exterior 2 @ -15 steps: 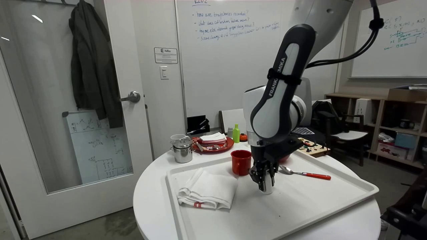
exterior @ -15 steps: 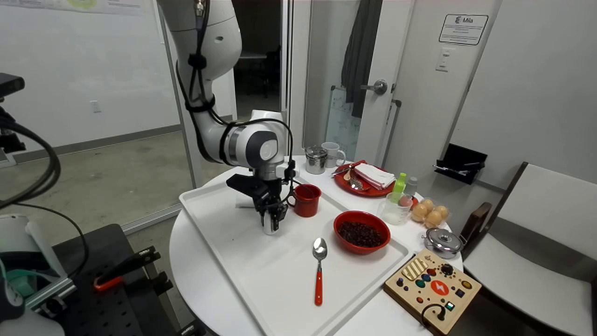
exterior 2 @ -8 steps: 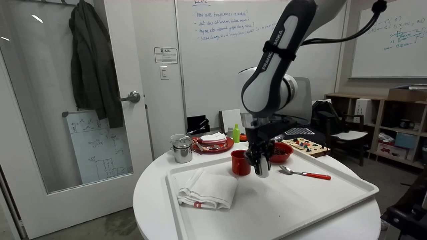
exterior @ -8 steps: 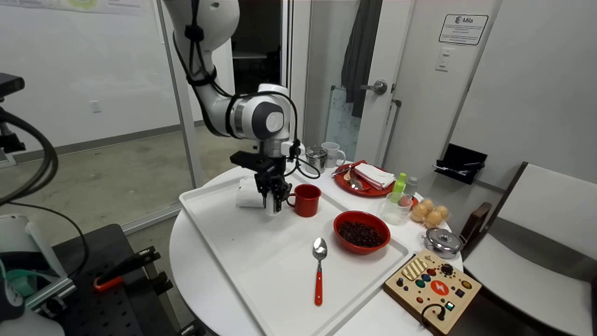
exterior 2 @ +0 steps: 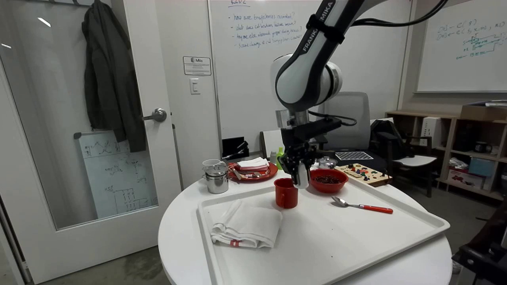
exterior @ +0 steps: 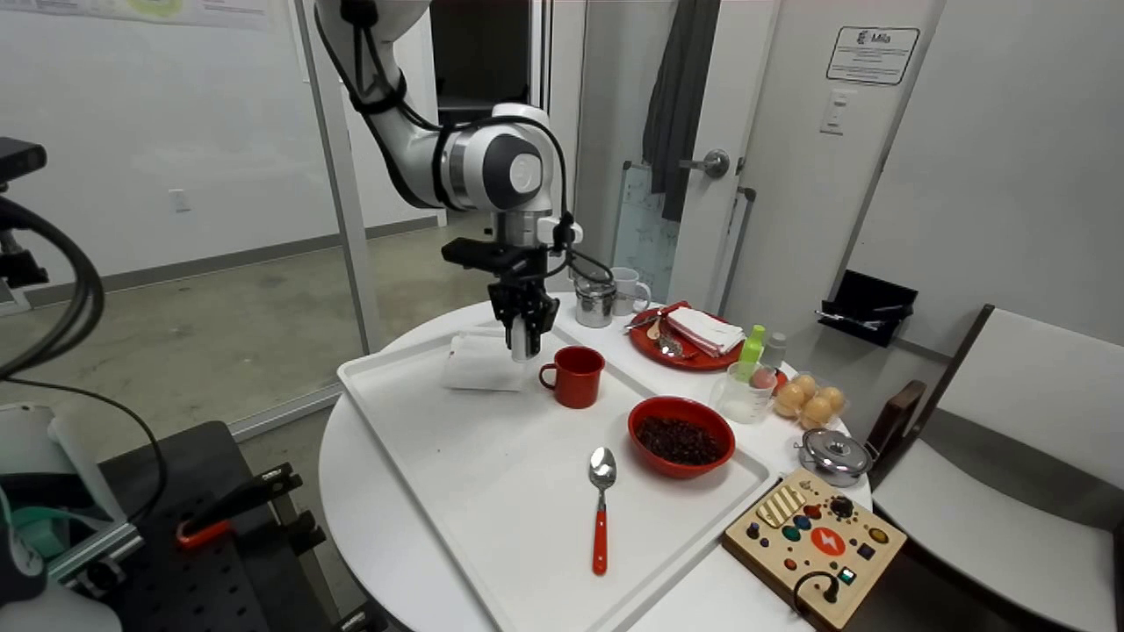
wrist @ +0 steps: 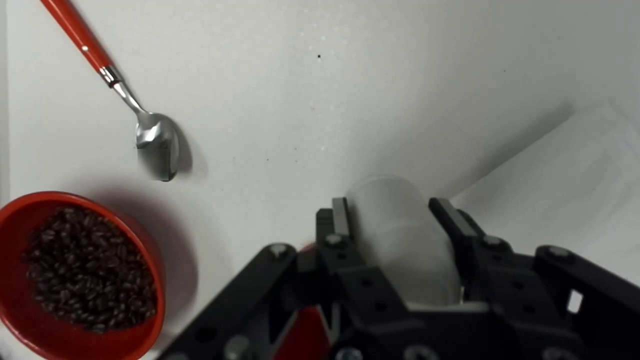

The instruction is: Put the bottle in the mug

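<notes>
The small whitish bottle (exterior: 519, 342) is held upright between the fingers of my gripper (exterior: 525, 332), lifted above the tray; it also shows in an exterior view (exterior 2: 302, 180). In the wrist view, the bottle (wrist: 405, 240) fills the space between the two black fingers of my gripper (wrist: 389, 206). The red mug (exterior: 579, 377) stands upright on the tray, handle at its side, beside and lower than the bottle; it also shows in an exterior view (exterior 2: 286, 194). In the wrist view only red bits of the mug (wrist: 305, 335) show behind the gripper's linkage.
A white tray (exterior: 492, 474) covers most of the round table. On it are a red bowl of dark beans (exterior: 676, 437), a red-handled spoon (exterior: 601, 509) and a folded white cloth (exterior 2: 249, 225). A metal cup (exterior 2: 217, 183) and a red plate (exterior: 645, 351) stand behind the tray.
My gripper has risen with the bottle from the tray surface into the air. It has also shifted toward the mug's and the cloth's side of the tray. The mug has not moved.
</notes>
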Controlling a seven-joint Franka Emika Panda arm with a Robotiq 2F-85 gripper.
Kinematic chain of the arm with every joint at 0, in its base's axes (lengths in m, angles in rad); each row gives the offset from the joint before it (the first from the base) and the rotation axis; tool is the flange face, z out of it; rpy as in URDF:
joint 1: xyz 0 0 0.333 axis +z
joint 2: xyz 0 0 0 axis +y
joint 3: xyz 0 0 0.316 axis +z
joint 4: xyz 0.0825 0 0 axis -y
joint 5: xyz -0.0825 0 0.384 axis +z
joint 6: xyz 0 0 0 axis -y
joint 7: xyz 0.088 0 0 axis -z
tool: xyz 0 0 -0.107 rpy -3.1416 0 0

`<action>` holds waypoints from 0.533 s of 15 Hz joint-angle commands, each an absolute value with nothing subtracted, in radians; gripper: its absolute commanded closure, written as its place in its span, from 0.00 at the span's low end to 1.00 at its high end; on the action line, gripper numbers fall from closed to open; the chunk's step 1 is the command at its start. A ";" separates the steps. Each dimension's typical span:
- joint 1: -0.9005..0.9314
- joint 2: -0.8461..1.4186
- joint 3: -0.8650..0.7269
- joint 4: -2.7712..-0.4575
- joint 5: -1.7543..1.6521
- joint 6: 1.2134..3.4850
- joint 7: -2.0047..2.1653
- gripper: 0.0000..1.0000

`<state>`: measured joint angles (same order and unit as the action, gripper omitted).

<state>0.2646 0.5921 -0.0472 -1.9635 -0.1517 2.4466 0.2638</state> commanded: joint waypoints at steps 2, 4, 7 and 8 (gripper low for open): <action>0.248 0.615 -0.041 -1.893 -0.153 2.399 0.273 0.82; 0.246 0.612 -0.041 -1.865 -0.154 2.368 0.271 0.82; 0.234 0.620 -0.036 -1.779 -0.145 2.279 0.261 0.82; 0.230 0.626 -0.034 -1.746 -0.142 2.246 0.262 0.82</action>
<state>0.2485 0.6010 -0.0479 -1.8569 -0.1508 2.3558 0.2661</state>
